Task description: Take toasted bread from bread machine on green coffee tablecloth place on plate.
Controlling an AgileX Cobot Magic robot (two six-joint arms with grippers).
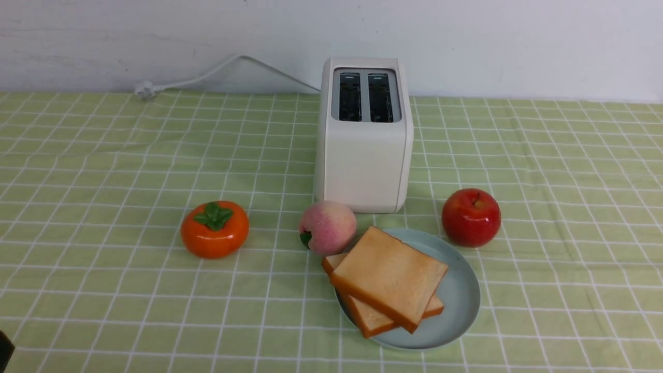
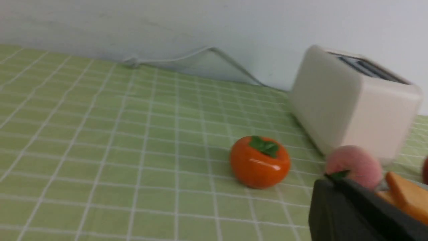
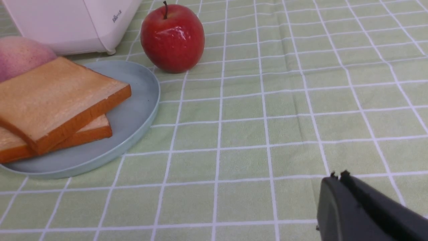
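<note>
Two slices of toasted bread (image 1: 388, 277) lie stacked on the light blue plate (image 1: 461, 295), which sits on the green coffee tablecloth (image 1: 103, 155) in front of the white bread machine (image 1: 365, 137). The machine's two slots look empty. In the right wrist view the bread (image 3: 57, 100) and plate (image 3: 133, 110) lie far from my right gripper (image 3: 337, 175), which is shut and empty above bare cloth. In the left wrist view my left gripper (image 2: 326, 180) is shut and empty, with the bread (image 2: 406, 195) and the bread machine (image 2: 351, 103) beyond it. Only a dark bit of the left arm (image 1: 4, 349) shows in the front view.
An orange persimmon (image 1: 214, 229) sits left of the plate, a pink peach (image 1: 327, 227) touches the plate's far left rim, and a red apple (image 1: 471, 216) stands at its far right. The white cord (image 1: 217, 72) runs along the back wall to the left.
</note>
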